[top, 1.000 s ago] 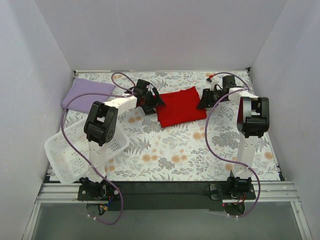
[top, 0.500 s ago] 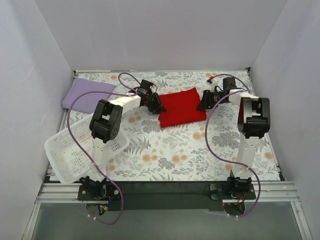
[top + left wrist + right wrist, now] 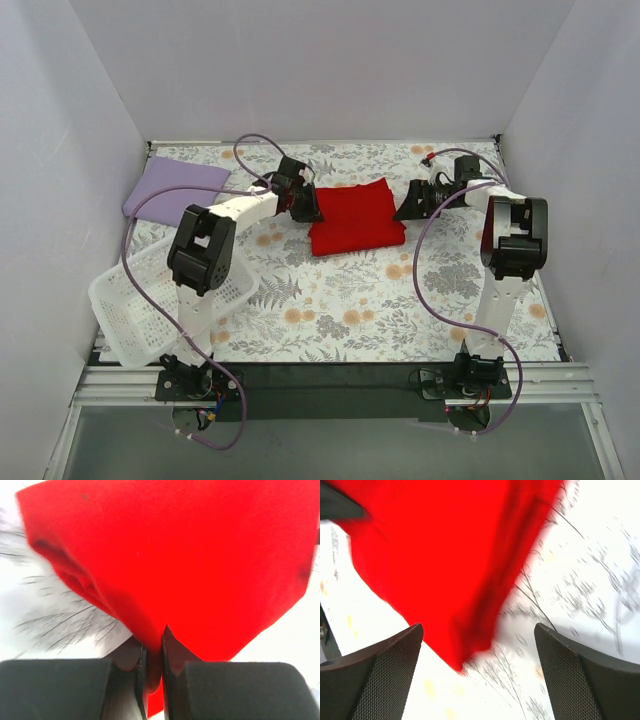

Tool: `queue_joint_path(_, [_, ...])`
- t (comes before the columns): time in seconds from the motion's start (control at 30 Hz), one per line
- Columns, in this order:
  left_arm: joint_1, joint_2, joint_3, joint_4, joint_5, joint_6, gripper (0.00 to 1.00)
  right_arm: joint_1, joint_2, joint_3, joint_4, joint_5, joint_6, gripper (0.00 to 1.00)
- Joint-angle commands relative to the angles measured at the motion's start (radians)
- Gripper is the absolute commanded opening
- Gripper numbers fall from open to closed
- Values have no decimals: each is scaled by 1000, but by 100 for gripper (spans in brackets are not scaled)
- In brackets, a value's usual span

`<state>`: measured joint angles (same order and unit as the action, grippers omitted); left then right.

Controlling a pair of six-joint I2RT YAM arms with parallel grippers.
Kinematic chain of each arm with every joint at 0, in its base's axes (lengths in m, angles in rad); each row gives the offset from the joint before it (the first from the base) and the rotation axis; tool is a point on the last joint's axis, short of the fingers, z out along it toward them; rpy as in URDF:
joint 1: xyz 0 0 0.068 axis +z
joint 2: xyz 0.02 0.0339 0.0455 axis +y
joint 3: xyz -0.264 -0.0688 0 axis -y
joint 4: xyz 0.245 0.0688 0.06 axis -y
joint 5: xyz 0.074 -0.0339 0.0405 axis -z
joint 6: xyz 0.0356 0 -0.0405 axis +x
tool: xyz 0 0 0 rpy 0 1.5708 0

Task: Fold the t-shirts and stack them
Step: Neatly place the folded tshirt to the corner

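The red shirt (image 3: 357,217) is seen folded into a rough rectangle at the far middle of the floral-covered bench (image 3: 340,320). Its left edge is clamped by the left pincer (image 3: 306,206). In the left wrist view the fingers (image 3: 175,655) are drawn together, with a fold of red fabric pinched between them. The right pincer (image 3: 410,205) is held just beside the shirt's right edge, with its jaws spread wide apart. In the right wrist view nothing is gripped, and a corner of the shirt is seen between and beyond the two fingers (image 3: 385,670). The lavender shirt (image 3: 175,187) is laid folded at the far left corner, well apart from the red one. A white basket (image 3: 130,310) is set at the near left, beside the left arm.
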<state>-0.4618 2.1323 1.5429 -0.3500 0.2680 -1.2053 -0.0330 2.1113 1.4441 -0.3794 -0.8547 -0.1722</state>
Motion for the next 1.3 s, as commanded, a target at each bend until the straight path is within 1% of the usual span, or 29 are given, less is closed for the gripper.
queue_joint_path(0.0, [0,-187,34,-64,-236,174,0,-31,-51,-34,-47,-20,-56,98])
queue_joint_path(0.03, [2,-198,39,-75,-256,214,0,-31,-59,-40,-47,-23,-64,98])
queue_joint_path(0.1, [2,-215,65,-96,-355,248,0,-30,-86,-59,-44,-32,-70,98])
queue_joint_path(0.17, [0,-219,103,-138,-401,297,0,-31,-102,-68,-44,-33,-78,98])
queue_joint_path(0.2, [2,-216,114,-165,-462,311,0,-30,-115,-76,-44,-32,-79,98])
queue_joint_path(0.27, [2,-215,134,-187,-521,363,0,-31,-125,-83,-42,-33,-81,98])
queue_joint_path(0.3, [5,-215,140,-198,-576,377,0,-31,-128,-86,-39,-35,-81,98])
queue_joint_path(0.4, [18,-227,132,-198,-650,441,0,-31,-125,-96,-39,-40,-81,98])
queue_joint_path(0.43, [23,-229,131,-198,-697,460,0,-31,-122,-97,-39,-40,-82,98])
queue_joint_path(0.53, [40,-230,125,-201,-751,521,0,-31,-119,-97,-36,-44,-82,98])
queue_joint_path(0.7, [57,-232,118,-198,-783,605,0,-31,-111,-99,-36,-52,-82,98])
queue_joint_path(0.9, [106,-253,122,-185,-696,650,0,-31,-105,-105,-35,-61,-87,98])
queue_joint_path(1.27, [193,-295,74,-129,-690,826,0,-30,-102,-105,-36,-78,-84,98])
